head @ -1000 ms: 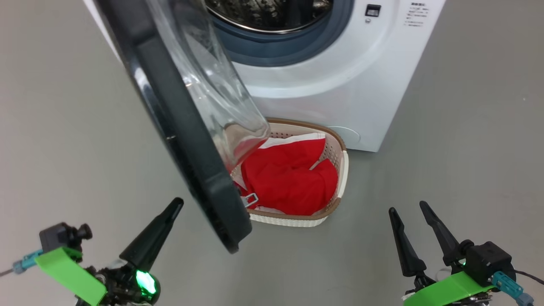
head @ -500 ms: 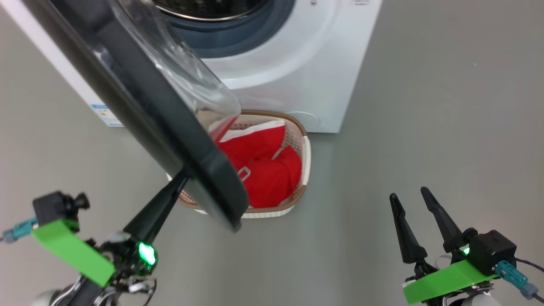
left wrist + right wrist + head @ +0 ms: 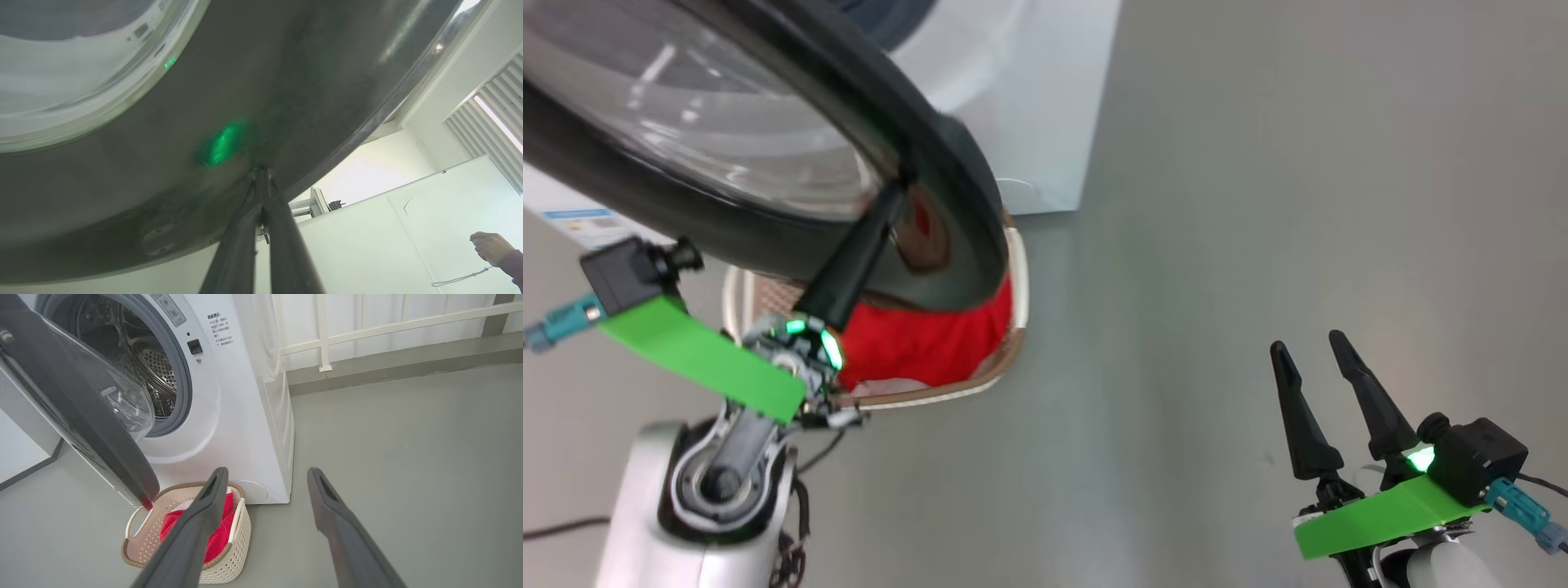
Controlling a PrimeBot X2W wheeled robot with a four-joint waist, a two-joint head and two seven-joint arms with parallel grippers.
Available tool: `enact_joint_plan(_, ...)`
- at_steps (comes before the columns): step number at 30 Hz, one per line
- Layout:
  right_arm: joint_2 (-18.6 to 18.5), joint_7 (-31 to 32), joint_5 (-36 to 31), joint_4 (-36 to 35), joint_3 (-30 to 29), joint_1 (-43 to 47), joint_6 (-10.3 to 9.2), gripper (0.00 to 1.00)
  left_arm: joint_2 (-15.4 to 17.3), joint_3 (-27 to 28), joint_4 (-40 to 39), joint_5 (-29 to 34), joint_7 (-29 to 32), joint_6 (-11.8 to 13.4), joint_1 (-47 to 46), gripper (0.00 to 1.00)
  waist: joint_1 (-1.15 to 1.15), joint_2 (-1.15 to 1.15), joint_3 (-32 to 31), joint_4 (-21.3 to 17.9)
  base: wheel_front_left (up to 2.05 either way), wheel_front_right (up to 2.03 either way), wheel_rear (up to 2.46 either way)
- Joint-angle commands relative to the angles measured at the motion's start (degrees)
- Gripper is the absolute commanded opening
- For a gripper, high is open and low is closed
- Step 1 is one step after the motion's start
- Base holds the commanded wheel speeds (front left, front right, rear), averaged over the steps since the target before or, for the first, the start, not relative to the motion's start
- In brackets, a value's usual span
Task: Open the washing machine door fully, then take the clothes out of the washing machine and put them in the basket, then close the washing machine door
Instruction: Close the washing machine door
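door check: washing machine door (image 3: 956, 163) stands swung out from the washing machine (image 3: 1045, 98), black rim and glass bowl hanging over the basket (image 3: 931, 396). left gripper (image 3: 890, 200) has its fingers pressed together with nothing between them; the tip touches the door's glossy outer rim, as the left wrist view also shows (image 3: 259, 169). right gripper (image 3: 1305, 343) hovers over bare grey floor, well apart from the machine, fingers spread and empty. clothes (image 3: 923, 339) lie red in the basket, which sits on the floor just in front of the machine's lower panel. right wrist view: drum (image 3: 151, 367) visible through the open mouth; whether it holds anything i cannot tell.
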Motion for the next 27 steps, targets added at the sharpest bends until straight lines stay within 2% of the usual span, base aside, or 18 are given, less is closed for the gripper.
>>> enact_joint_plan(1,-0.06,-0.36,1.68,-1.67,1.80,-1.69,0.42,1.00,2.20,0.45,0.04,1.33,-2.65,-0.37,-3.31,0.00,0.00,0.00,3.15,-4.35,0.00,0.00,0.00)
enact_joint_plan(9,-0.06,-0.36,4.24,-2.01,3.00,-2.16,0.42,1.00,8.57,-4.28,6.75,3.98,-14.99,-0.37,-12.25,0.00,0.00,0.00,5.47,-10.61,0.00,0.00,0.00)
enact_joint_plan(14,-0.06,-0.36,5.10,-2.12,3.54,-1.97,0.42,1.00,11.07,-5.96,10.69,3.71,-20.03,-0.37,-16.51,0.00,0.00,0.00,5.63,-12.58,0.00,0.00,0.00)
enact_joint_plan(21,-0.06,-0.36,5.43,-2.18,3.90,-1.67,0.42,1.00,14.16,-9.90,15.93,2.07,-25.73,-0.37,-21.08,0.00,0.00,0.00,5.10,-13.40,0.00,0.00,0.00)
enact_joint_plan(27,-0.06,-0.36,4.56,-2.05,3.24,-1.35,0.42,1.00,15.41,-13.38,17.08,-0.30,-28.96,-0.37,-19.93,0.00,0.00,0.00,3.94,-11.51,0.00,0.00,0.00)
